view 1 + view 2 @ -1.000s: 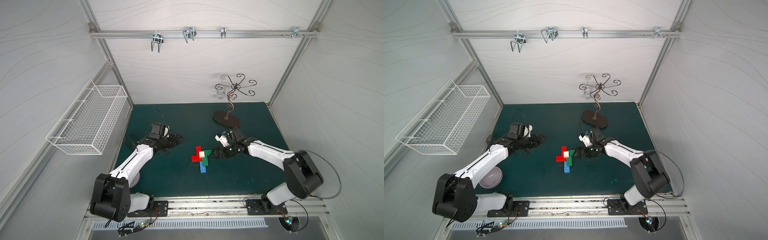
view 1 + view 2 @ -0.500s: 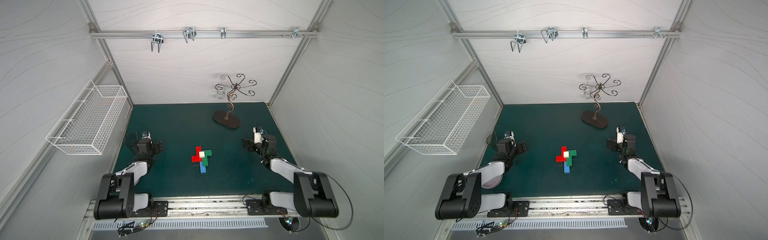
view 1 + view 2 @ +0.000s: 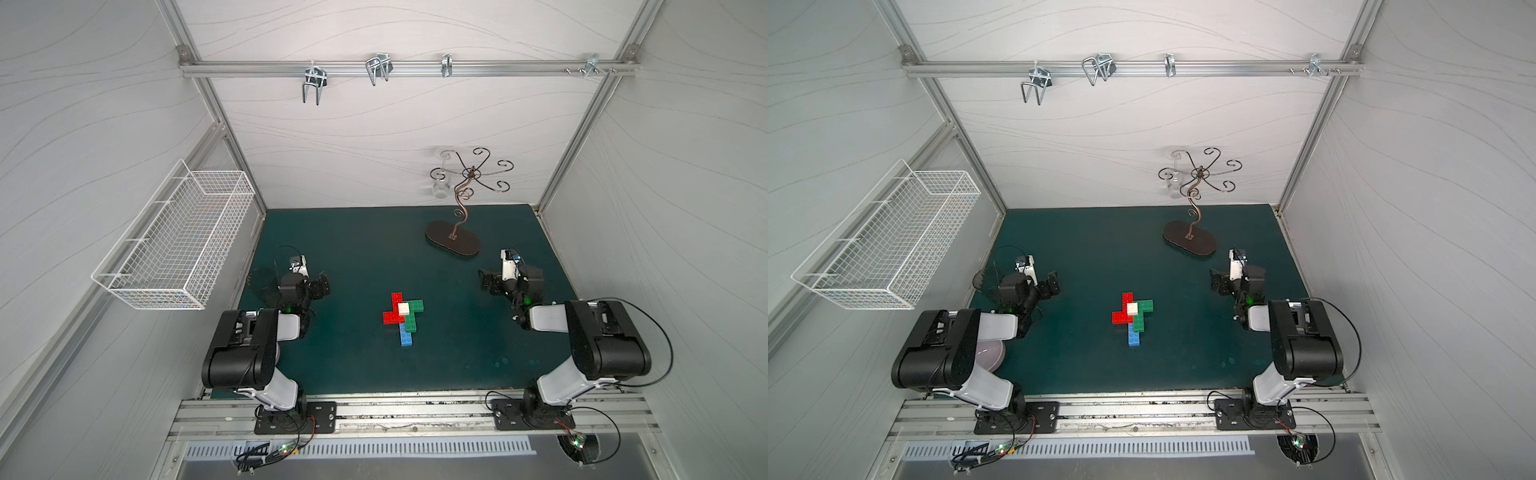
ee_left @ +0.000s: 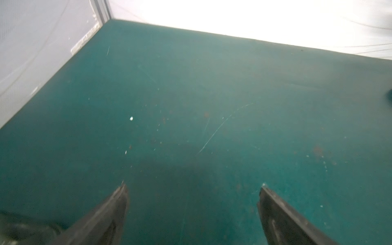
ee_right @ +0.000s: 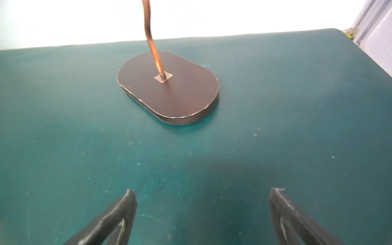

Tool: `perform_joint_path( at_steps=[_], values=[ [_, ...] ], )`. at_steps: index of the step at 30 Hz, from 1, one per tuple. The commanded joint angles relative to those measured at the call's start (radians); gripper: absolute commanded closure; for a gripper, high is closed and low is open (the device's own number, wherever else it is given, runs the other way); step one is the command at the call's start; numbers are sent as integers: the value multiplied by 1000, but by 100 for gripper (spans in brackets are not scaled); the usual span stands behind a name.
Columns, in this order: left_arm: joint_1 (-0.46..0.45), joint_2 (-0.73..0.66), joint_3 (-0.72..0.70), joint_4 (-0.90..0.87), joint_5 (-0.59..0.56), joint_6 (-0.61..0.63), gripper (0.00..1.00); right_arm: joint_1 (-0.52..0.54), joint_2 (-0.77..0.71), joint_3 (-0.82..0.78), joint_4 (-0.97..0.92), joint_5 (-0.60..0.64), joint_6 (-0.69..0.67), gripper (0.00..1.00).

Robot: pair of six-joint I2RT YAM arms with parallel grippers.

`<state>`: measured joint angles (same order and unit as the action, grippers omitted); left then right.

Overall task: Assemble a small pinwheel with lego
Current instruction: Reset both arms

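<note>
Left end effector (image 4: 193, 187): black fingers spread wide, nothing between them, only the bare dark green surface (image 4: 191, 95) below. Right end effector (image 5: 202, 191): likewise wide and empty, pointing toward the dark oval metal base of the curly wire stand (image 5: 167, 91), apart from it. In both top views the flat cross-shaped lego pinwheel (image 3: 403, 316) (image 3: 1133, 316) lies mid-surface, between the two arms and well apart from either. Small white square brick (image 3: 403, 308) sits on top at centre. Red bricks (image 3: 392, 318) reach toward the left arm and the far wall, green bricks (image 3: 415, 306) toward the right arm and the near edge, and a blue brick (image 3: 406, 337) projects nearest the rail. White wire basket (image 3: 178, 245) hangs on the left wall.
</note>
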<state>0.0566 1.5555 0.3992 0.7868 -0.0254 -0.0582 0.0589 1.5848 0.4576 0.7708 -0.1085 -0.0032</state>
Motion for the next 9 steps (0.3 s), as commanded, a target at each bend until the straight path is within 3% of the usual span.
perform_joint_path(
  at_steps=[1, 9],
  values=[
    [-6, -9, 28, 27, 7, 22, 0, 5, -7, -4, 14, 25, -21, 1],
    [-8, -6, 29, 32, 5, 23, 0, 5, -5, -7, 25, 25, -20, 1]
  ],
)
